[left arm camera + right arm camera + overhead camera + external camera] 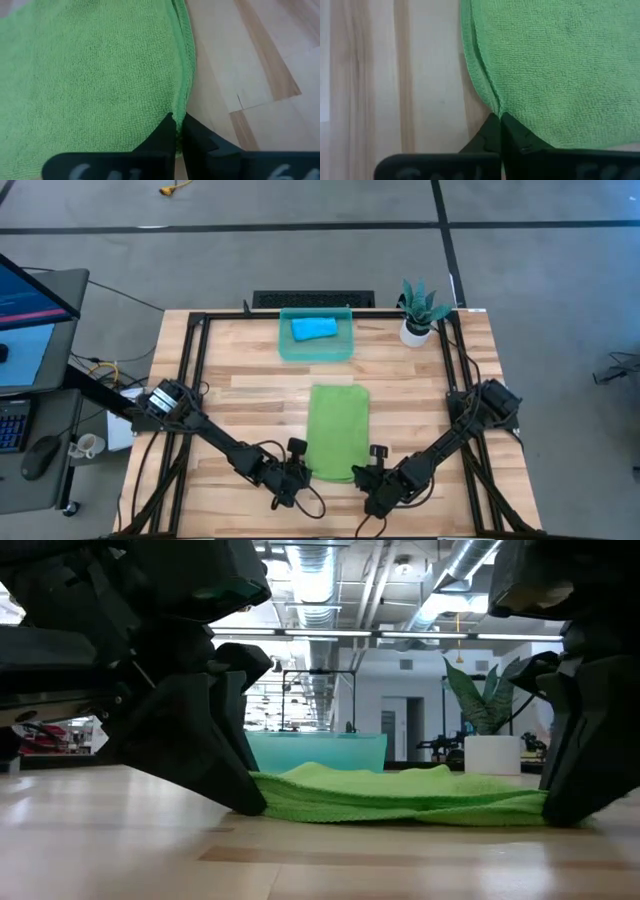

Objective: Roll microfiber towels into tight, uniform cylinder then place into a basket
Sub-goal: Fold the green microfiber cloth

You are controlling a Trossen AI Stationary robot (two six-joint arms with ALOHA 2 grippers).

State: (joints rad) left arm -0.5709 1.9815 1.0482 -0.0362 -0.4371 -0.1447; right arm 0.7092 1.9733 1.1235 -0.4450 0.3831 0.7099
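The lime-green microfiber towel [338,430] lies folded into a long strip in the middle of the table, slightly rumpled in the low view [400,795]. My left gripper [303,473] is shut at its near left corner. My right gripper [364,477] is shut at its near right corner. The sky-blue towel [313,329] lies rolled inside the teal basket [345,352], which stands at the table's far edge. My left gripper pinches the green towel's hemmed side edge [181,107] at the near left corner between its two fingers. It comes slanting down from the near left [250,802]. The towel stays lying on the table. My right gripper pinches the towel's near right corner [496,106] between its two fingers, where two stacked edges meet. It comes slanting down from the near right [552,812]. The cloth there rests on the table, slack.
A white pot with a green plant [417,320] stands at the far right, next to the basket. Bare wooden tabletop [240,400] lies on both sides of the towel. A desk with a monitor [30,300] stands beyond the table's left edge.
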